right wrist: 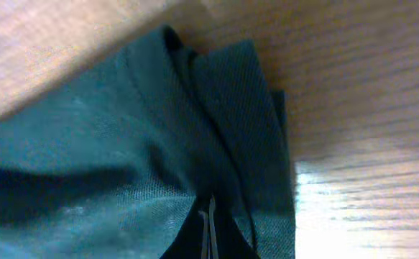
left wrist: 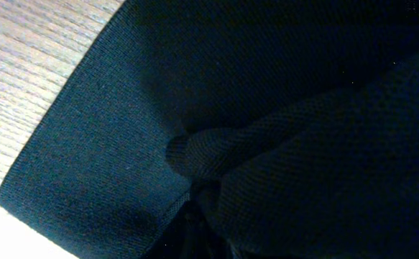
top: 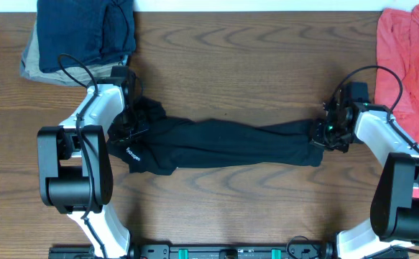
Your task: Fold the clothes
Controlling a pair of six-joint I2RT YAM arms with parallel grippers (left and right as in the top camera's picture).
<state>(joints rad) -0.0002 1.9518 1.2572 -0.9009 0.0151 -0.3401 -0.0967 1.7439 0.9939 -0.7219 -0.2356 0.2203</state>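
The black T-shirt (top: 223,144) lies stretched out in a long band across the middle of the wooden table, with a small white logo near its left end. My left gripper (top: 126,129) is nearly shut on the shirt's bunched left end; the left wrist view is filled with dark fabric (left wrist: 252,129). My right gripper (top: 324,133) is shut on the shirt's right end, and the right wrist view shows folded fabric (right wrist: 144,158) pinched between the closed fingers (right wrist: 208,230). The shirt lies on the table between both grippers.
A folded pile of dark blue and grey clothes (top: 83,36) sits at the back left corner. A red garment (top: 410,57) lies at the back right edge. Bare wooden table (top: 238,65) lies behind the shirt.
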